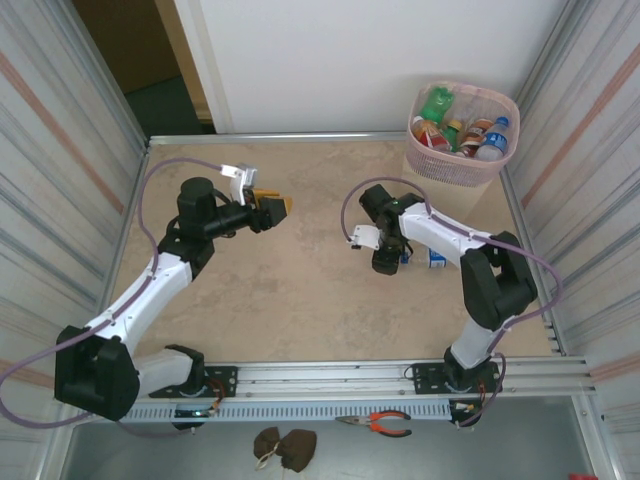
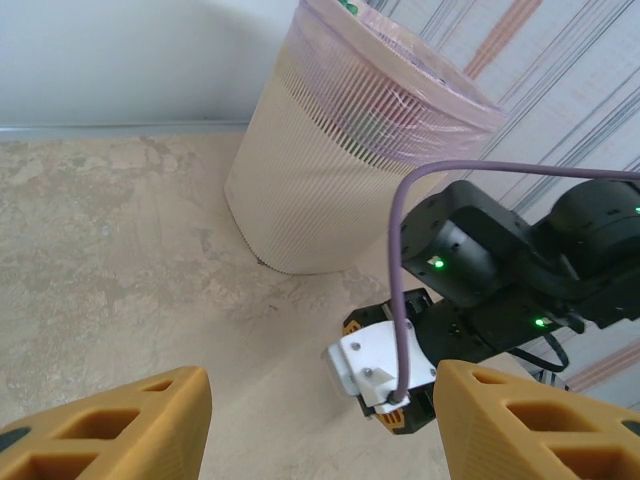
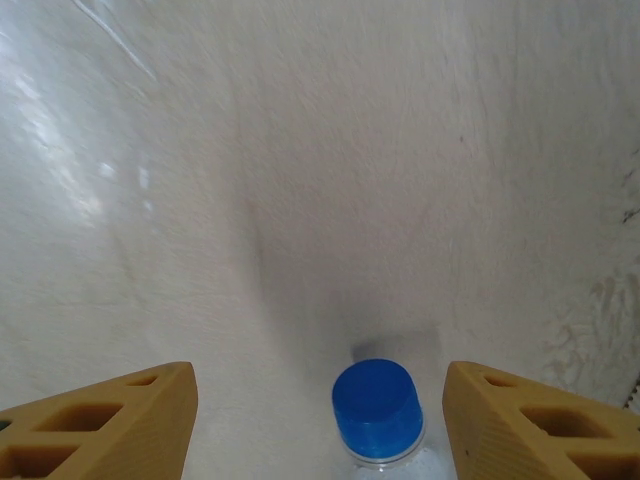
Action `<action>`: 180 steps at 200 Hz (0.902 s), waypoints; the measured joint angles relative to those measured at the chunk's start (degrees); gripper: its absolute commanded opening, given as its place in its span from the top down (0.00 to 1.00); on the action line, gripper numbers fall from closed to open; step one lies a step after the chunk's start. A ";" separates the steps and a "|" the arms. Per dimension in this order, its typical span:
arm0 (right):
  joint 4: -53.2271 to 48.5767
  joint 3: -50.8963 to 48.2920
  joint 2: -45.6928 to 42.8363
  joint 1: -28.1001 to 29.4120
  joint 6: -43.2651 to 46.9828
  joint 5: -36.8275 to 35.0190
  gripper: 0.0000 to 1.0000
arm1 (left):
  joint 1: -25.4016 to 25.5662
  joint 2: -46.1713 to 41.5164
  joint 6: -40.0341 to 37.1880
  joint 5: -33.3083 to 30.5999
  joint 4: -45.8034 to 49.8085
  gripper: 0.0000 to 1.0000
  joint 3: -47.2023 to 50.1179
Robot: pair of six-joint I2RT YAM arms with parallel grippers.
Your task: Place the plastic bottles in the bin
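Note:
A clear plastic bottle with a blue cap (image 3: 378,410) lies on the table between the fingers of my right gripper (image 3: 320,425), which is open and not touching the cap. From above, this bottle (image 1: 430,258) shows a blue label and lies under the right arm, beside the right gripper (image 1: 387,260). The pale pink bin (image 1: 462,150) stands at the far right corner and holds several bottles (image 1: 437,105). My left gripper (image 1: 276,208) hovers open and empty over the left middle of the table. In the left wrist view the left gripper (image 2: 320,425) faces the bin (image 2: 330,170).
Striped walls close in the table on the left and right, and a white wall stands behind it. The right arm's wrist (image 2: 470,270) lies between the left gripper and the bin. Pliers (image 1: 385,424) lie below the front rail.

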State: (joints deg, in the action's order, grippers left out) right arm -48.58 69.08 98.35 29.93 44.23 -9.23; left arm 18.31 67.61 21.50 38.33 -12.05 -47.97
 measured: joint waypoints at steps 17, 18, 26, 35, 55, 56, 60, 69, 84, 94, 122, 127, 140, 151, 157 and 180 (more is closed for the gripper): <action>0.79 -0.59 0.94 -1.22 0.22 -1.25 0.35 | 0.00 -0.17 0.00 -0.02 -0.04 0.39 0.13; 0.85 -0.66 1.01 -1.33 0.22 -1.31 0.35 | 0.00 -0.17 0.00 -0.02 -0.04 0.39 0.13; 1.01 -0.98 1.57 -1.97 0.26 -1.53 0.35 | 0.00 -0.28 0.00 -0.02 -0.11 0.39 0.37; 1.01 -1.18 2.54 -2.67 0.31 -1.55 0.36 | 0.00 -0.39 0.00 -0.04 -0.04 0.39 0.63; 1.33 -1.36 4.81 -4.61 0.42 -1.55 0.36 | 0.00 -0.44 0.00 -0.07 0.15 0.39 0.85; 1.36 -1.38 4.85 -4.70 0.42 -1.55 0.36 | 0.00 -0.44 -0.02 -0.04 0.17 0.39 0.85; 1.51 -1.44 5.18 -5.09 0.42 -1.53 0.36 | 0.00 -0.44 -0.02 -0.07 0.17 0.39 0.85; 1.66 -1.51 5.68 -6.01 0.42 -1.55 0.37 | 0.00 -0.46 -0.02 -0.07 0.17 0.39 0.85; 2.12 -1.51 6.14 -7.34 0.46 -1.53 0.38 | -0.07 -0.46 -0.02 -0.02 0.17 0.38 0.85; 2.49 -1.51 6.32 -8.11 0.50 -1.53 0.39 | -0.15 -0.46 -0.02 -0.02 0.15 0.38 0.85; 3.17 -1.51 6.95 -9.07 1.33 -1.49 0.43 | -0.33 -0.46 -0.02 0.02 0.17 0.38 0.85; 3.23 -1.51 7.04 -9.09 1.36 -1.44 0.44 | -0.33 -0.46 -0.02 0.00 0.17 0.38 0.87; 3.34 -1.55 7.17 -9.35 1.53 -1.33 0.48 | -0.37 -0.46 -0.02 0.02 0.17 0.38 0.85; 3.41 -1.62 7.17 -9.46 1.73 -1.25 0.52 | -0.37 -0.46 -0.04 0.04 0.17 0.38 0.85; 3.45 -1.62 7.17 -9.57 1.88 -1.27 0.55 | -0.37 -0.46 -0.04 0.07 0.20 0.38 0.85; 3.69 -1.64 7.17 -10.10 2.32 -1.03 0.67 | -0.37 -0.46 -0.04 0.22 0.20 0.38 0.85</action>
State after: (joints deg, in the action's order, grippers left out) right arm -44.88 67.44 105.51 19.84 46.54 -10.26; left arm 17.93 67.16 21.45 38.54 -11.86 -47.11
